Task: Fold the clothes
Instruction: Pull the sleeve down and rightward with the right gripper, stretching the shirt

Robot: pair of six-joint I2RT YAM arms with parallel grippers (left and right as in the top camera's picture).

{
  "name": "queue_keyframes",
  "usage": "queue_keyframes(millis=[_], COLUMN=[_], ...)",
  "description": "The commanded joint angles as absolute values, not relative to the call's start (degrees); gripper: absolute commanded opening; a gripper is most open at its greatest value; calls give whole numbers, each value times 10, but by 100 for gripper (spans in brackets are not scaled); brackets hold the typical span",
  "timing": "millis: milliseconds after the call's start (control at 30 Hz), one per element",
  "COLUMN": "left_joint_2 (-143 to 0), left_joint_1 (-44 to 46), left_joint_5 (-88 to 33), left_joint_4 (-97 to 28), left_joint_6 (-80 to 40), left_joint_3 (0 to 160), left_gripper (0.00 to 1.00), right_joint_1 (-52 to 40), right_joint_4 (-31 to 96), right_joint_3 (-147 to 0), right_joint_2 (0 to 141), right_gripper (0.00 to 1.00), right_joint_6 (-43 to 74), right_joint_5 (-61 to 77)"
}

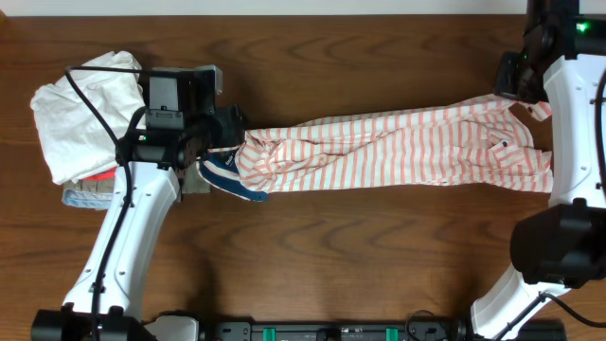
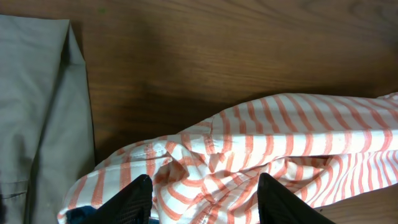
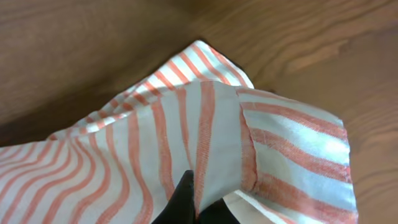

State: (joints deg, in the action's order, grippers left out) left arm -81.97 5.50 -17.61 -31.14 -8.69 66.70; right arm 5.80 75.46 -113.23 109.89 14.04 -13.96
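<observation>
Overhead, striped shirt (image 1: 407, 152) stretched out, white garment (image 1: 80, 118) near

On the wooden table (image 1: 331, 256) a striped shirt (image 1: 398, 152) stretches from the left fingers (image 2: 134, 199) to the right fingers (image 3: 183, 199); an olive-khaki garment (image 2: 37, 112) lies beside the left ones.

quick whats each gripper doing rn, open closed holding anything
left gripper: jaws apart above the bunched striped shirt; holding nothing
right gripper: shut on the striped shirt's edge

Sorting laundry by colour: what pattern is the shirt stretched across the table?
The shirt has narrow coral-pink and white stripes, clearest in the right wrist view.
</observation>
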Motion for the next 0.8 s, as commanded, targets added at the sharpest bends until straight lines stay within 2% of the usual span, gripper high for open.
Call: queue_keyframes(millis=[0,400,767], left_joint_2=[-820,-820,-820], left_joint_1=[54,54,54], left_joint_5=[-173,-173,-173], left_joint_4=[-313,-313,-312], left_joint_6=[-75,-75,-75], left_joint_3=[674,674,674], left_gripper=[55,55,55], right_joint_1=[61,77,104], right_joint_4=[758,689,642], right_joint_3=[-1108,-974,-880], right_joint_2=[1095,1095,1095], right_gripper=[1,2,8], right_joint_6=[141,141,126], right_joint_5=[-177,-226,-225])
